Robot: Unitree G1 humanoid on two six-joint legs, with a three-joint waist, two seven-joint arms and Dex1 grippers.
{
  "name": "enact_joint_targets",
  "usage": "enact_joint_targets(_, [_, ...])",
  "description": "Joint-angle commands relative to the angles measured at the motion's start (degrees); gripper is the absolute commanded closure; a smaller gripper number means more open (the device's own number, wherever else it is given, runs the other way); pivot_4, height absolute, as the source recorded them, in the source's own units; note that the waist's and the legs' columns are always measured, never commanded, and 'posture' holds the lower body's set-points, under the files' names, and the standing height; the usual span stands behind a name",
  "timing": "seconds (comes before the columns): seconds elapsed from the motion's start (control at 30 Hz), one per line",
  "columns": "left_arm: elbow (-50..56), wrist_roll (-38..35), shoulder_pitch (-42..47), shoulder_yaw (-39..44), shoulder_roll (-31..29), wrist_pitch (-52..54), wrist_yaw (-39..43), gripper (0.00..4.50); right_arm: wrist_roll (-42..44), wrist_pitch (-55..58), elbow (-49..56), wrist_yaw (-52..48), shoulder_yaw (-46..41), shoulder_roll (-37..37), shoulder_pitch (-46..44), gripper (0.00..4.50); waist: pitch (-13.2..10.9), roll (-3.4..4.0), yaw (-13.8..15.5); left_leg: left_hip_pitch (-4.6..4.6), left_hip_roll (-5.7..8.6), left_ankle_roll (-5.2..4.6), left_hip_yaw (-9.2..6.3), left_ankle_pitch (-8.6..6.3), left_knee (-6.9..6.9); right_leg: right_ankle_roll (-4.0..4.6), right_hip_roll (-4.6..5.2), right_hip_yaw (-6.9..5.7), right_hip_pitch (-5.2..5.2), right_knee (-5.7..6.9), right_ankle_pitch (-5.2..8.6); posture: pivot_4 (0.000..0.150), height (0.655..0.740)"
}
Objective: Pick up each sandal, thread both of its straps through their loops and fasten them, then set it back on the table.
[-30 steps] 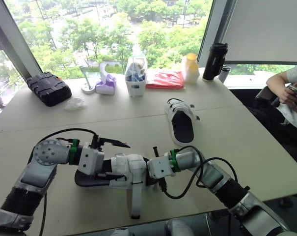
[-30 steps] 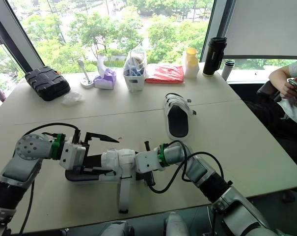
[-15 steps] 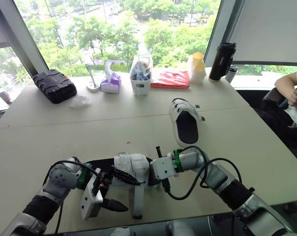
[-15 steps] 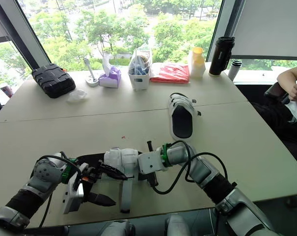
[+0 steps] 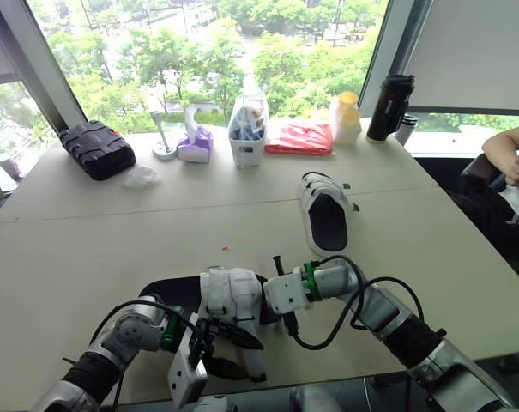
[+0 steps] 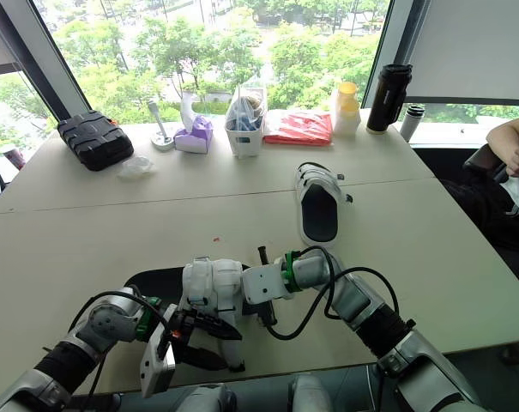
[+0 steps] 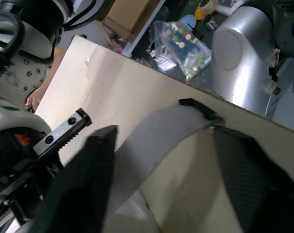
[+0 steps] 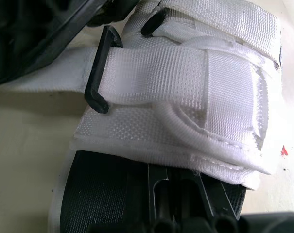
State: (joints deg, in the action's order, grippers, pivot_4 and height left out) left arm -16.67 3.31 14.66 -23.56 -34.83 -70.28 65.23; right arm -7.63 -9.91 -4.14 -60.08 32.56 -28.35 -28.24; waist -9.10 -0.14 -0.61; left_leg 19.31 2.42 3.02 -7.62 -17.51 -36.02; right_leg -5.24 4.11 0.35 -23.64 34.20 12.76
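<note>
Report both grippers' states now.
Left gripper: open, straddling the loose strap of the sandal.
Right gripper: shut; it is close up at the sandal.

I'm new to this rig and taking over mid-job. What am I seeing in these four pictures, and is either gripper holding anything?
This is a humanoid robot with two arms, each ending in a two-fingered gripper. The two wide pictures come from its head, looking down over a table. The two close ones come from cameras on its wrists. Near the robot lies a white-strapped sandal. The left gripper is open, its fingers either side of a free strap, not closed on it. The right gripper is shut against that sandal's side. So nothing looks gripped. A second sandal lies farther back. Along the far edge are a case, tissue box, bin, red packet, bottle and flask. A person's arm shows at the right.
</note>
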Motion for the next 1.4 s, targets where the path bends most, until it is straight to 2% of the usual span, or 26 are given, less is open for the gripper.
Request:
enact_joint_targets(0.03, [1.42,0.69,1.24,-0.48,-1.37,0.6,-3.61,3.37,-6.18,4.96,-5.9,-2.06,3.99,-2.73,3.6,4.5,0.0,0.0,0.0,0.0,0.0,0.0,0.0,0.0,0.0,0.0,0.0,-0.02,0.0,0.0,0.0,0.15,0.74])
enact_joint_targets(0.1, [2.19,0.33,1.43,-0.68,-2.16,1.23,-5.07,4.33,-6.21,4.93,-5.93,-2.01,3.98,-2.75,3.65,4.5,0.0,0.01,-0.03,0.0,0.0,0.0,-0.01,0.0,0.0,0.0,0.0,-0.02,0.01,0.0,0.0,0.15,0.74])
enact_joint_targets(0.13, [3.19,-1.13,1.22,-0.63,-2.75,2.45,-5.79,4.47,-6.21,4.96,-5.92,-1.99,3.96,-2.76,3.66,4.5,0.0,0.02,-0.02,0.0,0.0,0.0,-0.02,0.0,0.0,0.0,0.01,-0.02,0.02,0.0,0.0,0.15,0.74])
enact_joint_targets(0.27, [6.08,-6.24,0.3,-0.91,-4.45,7.06,-7.52,4.47,-6.26,4.97,-6.21,-1.88,3.97,-2.61,3.53,4.5,-0.01,0.03,-0.05,-0.01,-0.01,0.0,-0.05,0.0,0.0,-0.01,0.0,-0.03,0.02,0.0,0.01,0.15,0.74])
enact_joint_targets(0.37, [14.93,-21.02,-3.65,0.85,-7.63,21.97,-7.34,4.47,-6.34,4.75,-6.43,-1.74,3.97,-2.72,3.59,4.5,-0.04,0.02,-0.18,0.0,-0.02,0.0,-0.12,0.0,0.01,-0.02,0.01,-0.02,0.01,0.01,0.01,0.15,0.74])
enact_joint_targets(0.5, [23.36,-30.87,-7.06,3.1,-9.94,38.44,-7.42,4.47,-6.33,4.76,-6.48,-1.73,4.02,-2.64,3.49,4.5,-0.09,0.08,-0.19,-0.01,-0.02,-0.02,-0.15,-0.01,0.01,-0.05,0.0,-0.03,0.02,0.02,0.04,0.15,0.74])
enact_joint_targets(0.57, [29.86,-45.23,-8.53,4.79,-13.87,56.72,-8.42,4.47,-6.38,4.59,-6.64,-1.74,4.09,-2.53,3.38,4.5,-0.22,-0.03,-0.28,-0.01,-0.02,-0.02,-0.14,-0.01,0.01,-0.05,-0.01,-0.05,0.01,0.04,0.05,0.15,0.74])
enact_joint_targets(0.63, [33.83,-56.29,-9.07,6.76,-16.89,70.37,-8.29,4.47,-6.41,4.4,-7.0,-1.72,4.17,-2.36,3.14,4.5,-0.28,-0.04,-0.28,-0.01,-0.05,-0.02,-0.18,-0.01,0.0,-0.05,-0.04,-0.11,0.02,0.06,0.06,0.15,0.74])
enact_joint_targets(0.73, [35.05,-64.4,-7.81,10.34,-15.97,81.89,-10.35,4.47,-6.57,4.15,-7.42,-1.67,4.3,-2.16,2.77,4.5,-0.39,0.12,-0.38,-0.03,-0.05,-0.02,-0.18,-0.01,-0.01,-0.05,-0.04,-0.15,0.06,0.06,0.06,0.15,0.74])
enact_joint_targets(0.8, [33.2,-68.44,-6.05,13.36,-12.81,87.38,-14.09,4.47,-6.54,4.18,-7.56,-1.69,4.29,-2.01,2.49,4.5,-0.43,0.11,-0.34,-0.02,-0.04,-0.02,-0.12,-0.01,-0.01,-0.05,-0.06,-0.18,0.06,0.05,0.06,0.15,0.74])
enact_joint_targets(0.87, [31.11,-69.59,-4.6,15.46,-10.16,91.8,-16.04,4.47,-6.58,4.08,-7.82,-1.6,4.32,-1.92,2.3,4.5,-0.47,0.06,-0.33,0.01,-0.01,-0.02,-0.14,-0.01,-0.07,-0.05,-0.13,-0.25,0.06,0.06,0.06,0.15,0.74])
enact_joint_targets(1.13, [26.98,-66.32,-1.86,20.66,-1.29,100.16,-22.65,4.47,-6.56,4.1,-8.03,-1.36,4.37,-1.82,2.03,4.5,-0.48,0.07,-0.1,0.02,-0.03,0.0,-0.18,0.0,-0.1,0.01,-0.26,-0.22,0.05,0.05,0.02,0.15,0.74])
enact_joint_targets(1.4, [26.01,-59.67,-2.11,22.72,1.83,103.37,-26.17,4.47,-6.56,4.31,-7.88,-1.14,4.25,-1.58,2.2,4.5,-0.46,0.07,-0.08,0.0,-0.03,0.01,-0.2,0.0,-0.12,0.03,-0.28,-0.2,0.1,0.05,0.01,0.15,0.74])
